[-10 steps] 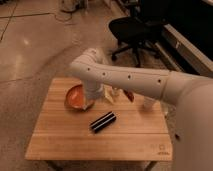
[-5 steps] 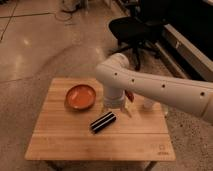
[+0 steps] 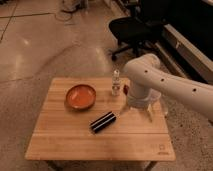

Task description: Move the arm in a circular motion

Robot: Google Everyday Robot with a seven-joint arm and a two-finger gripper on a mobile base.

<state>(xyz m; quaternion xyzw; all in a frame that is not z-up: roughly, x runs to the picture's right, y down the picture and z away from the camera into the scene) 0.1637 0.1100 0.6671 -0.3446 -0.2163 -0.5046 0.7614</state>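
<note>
The white glossy arm reaches in from the right over the wooden table. Its thick rounded segments bend at an elbow above the table's right half. The pale gripper hangs down from it, well above the table top, right of a black cylinder that lies on its side. The fingers stand apart and hold nothing.
An orange bowl sits on the table's left half. A small clear bottle stands at the back edge, close to the arm, with a red item partly hidden behind it. A black office chair stands on the floor behind.
The arm has swept from over the orange bowl to the right side of the table, uncovering the bowl. The objects on the table have not moved.
</note>
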